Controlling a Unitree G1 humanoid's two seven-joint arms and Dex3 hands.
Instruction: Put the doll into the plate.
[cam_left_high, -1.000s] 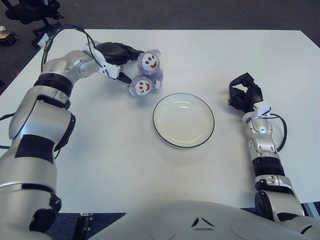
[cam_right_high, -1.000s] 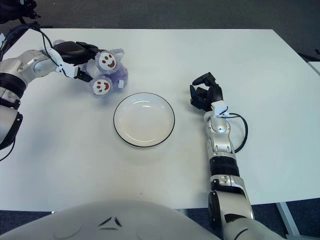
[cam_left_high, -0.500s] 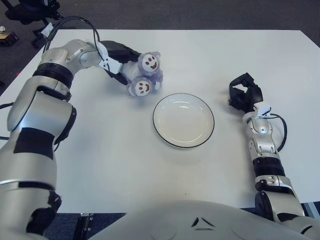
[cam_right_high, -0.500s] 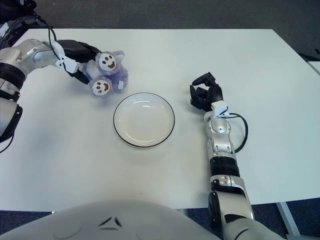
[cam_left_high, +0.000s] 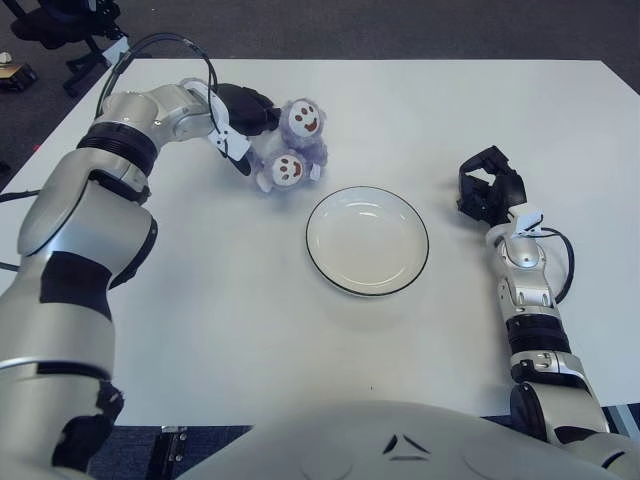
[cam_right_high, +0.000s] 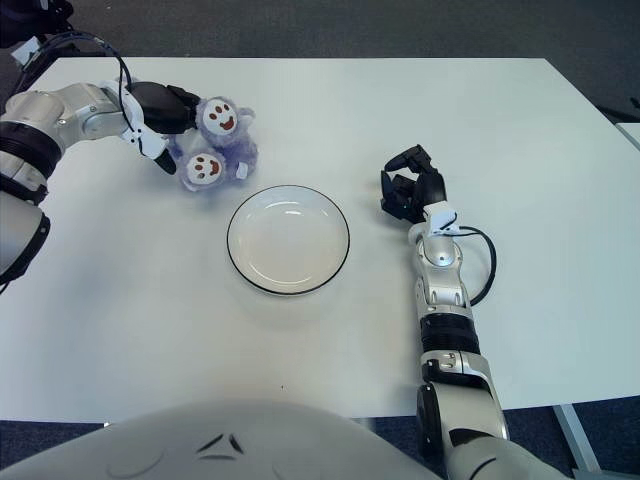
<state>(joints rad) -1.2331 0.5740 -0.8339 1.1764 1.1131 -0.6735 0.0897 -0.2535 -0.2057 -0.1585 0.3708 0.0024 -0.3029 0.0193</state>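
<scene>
The doll (cam_left_high: 291, 146) is a purple plush with two white smiling faces, lying on the white table at the far left, up and to the left of the plate. My left hand (cam_left_high: 240, 122) presses against the doll's left side. Its dark fingers curl over the upper head and its white thumb sits below, but the hand is not yet closed on the plush. The white plate (cam_left_high: 367, 240) with a dark rim sits in the middle of the table, with nothing in it. My right hand (cam_left_high: 487, 188) shows to the right of the plate, fingers curled and holding nothing.
The white table (cam_left_high: 230, 320) reaches its far edge just behind the doll, with dark floor beyond. A black cable (cam_left_high: 160, 45) loops above my left forearm. Chair legs (cam_left_high: 60, 25) stand at the far left corner.
My left arm has swung further back and the hand has turned around the doll's left side. The doll has shifted slightly up and to the right. The right arm has not moved.
</scene>
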